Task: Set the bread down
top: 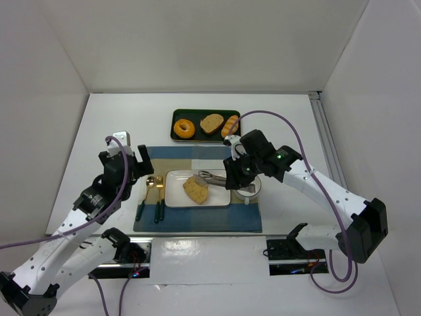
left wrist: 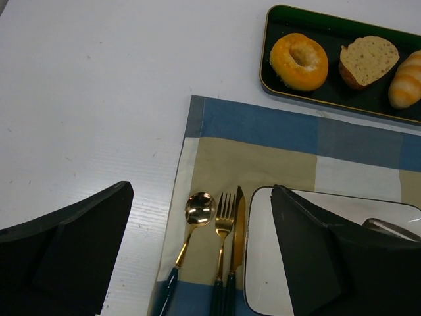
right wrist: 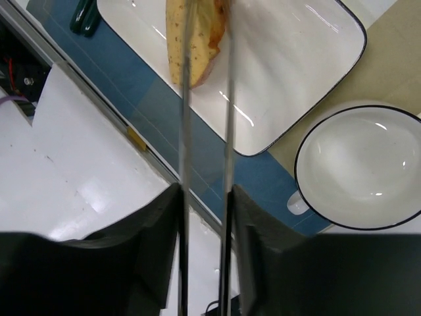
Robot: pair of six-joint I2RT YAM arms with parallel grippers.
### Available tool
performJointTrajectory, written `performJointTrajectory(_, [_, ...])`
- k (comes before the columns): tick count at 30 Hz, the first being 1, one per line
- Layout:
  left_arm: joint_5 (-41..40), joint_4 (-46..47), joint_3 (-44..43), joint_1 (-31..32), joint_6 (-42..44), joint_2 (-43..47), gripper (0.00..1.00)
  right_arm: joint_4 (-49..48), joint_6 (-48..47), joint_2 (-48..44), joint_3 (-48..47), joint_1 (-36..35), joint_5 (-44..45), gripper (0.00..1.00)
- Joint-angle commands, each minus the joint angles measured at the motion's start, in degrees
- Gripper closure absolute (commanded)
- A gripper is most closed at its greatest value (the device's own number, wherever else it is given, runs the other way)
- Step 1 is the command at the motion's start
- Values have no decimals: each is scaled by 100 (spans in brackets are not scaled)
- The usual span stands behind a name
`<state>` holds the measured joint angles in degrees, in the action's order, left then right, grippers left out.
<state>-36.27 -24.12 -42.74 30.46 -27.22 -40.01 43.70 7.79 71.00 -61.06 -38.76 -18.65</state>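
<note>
Right pincer (right wrist: 205, 194) opens around the slim silver metal tongs (right wrist: 185, 131); just ahead, the tong tips flank the golden-brown toasted bread slice (right wrist: 197, 46) on the white rectangular plate (right wrist: 296, 52), with a round white cup (right wrist: 362, 164) off to one side.

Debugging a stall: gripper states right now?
left gripper: open, empty.
right gripper: opening, tongs still between its fingers.

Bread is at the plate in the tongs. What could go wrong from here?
1. The golden-brown toasted bread slice lies between the tips of the thin metal tongs in the right hand; it might snag and lift off the white rectangular plate as they withdraw.
2. The round white cup stands beside the plate; a sideways retreat could knock it.
</note>
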Motion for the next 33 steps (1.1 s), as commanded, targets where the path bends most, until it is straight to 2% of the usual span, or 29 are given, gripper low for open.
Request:
performJointTrajectory(1, [-47,284,64,-31,67,11,0,-319,21,-16,24,-52,63,54])
performJointTrajectory(4, [-47,285,64,-31,120,63,0,-371,21,-16,24,-52,64,51])
performJointTrajectory(11, [6,285,64,-31,121,63,0,-556,178,-16,76,-52,240,51])
performJointTrajectory(19, [59,285,64,-31,173,63,0,-907,293,62,-256,-52,1204,51])
performJointTrajectory(28, [226,285,64,-31,173,116,0,-1285,232,1089,-1485,791,1785,51])
performJointTrajectory(33, [278,285,64,-31,121,116,0,-1470,232,1574,-2050,1335,2611,51])
